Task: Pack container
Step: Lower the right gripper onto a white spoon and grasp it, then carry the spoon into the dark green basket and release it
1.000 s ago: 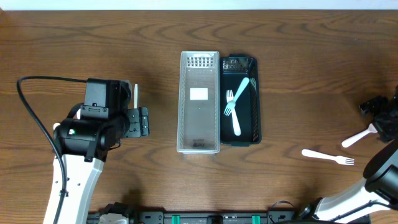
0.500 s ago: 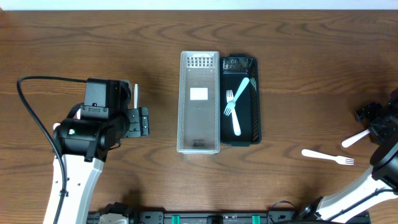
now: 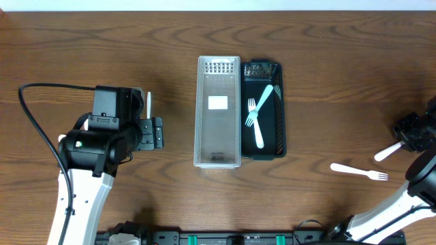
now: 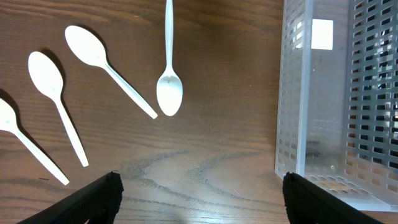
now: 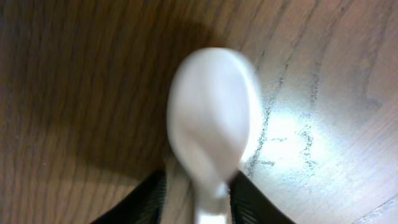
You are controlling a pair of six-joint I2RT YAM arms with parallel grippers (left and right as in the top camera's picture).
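Tabletop (image 3: 340,75): dark brown wood, bold grain, with a bright glare patch in the right wrist view (image 5: 292,124). A black cable (image 3: 41,85) looped over its left side. A black rail (image 3: 218,239) with green clips ran along the near edge. A pale strip (image 3: 218,4) bordered the far edge.

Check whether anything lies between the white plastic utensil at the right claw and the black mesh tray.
Nothing visible: bare wooden table runs from the white plastic utensil to the black mesh tray. A white plastic fork lies clear of that line.
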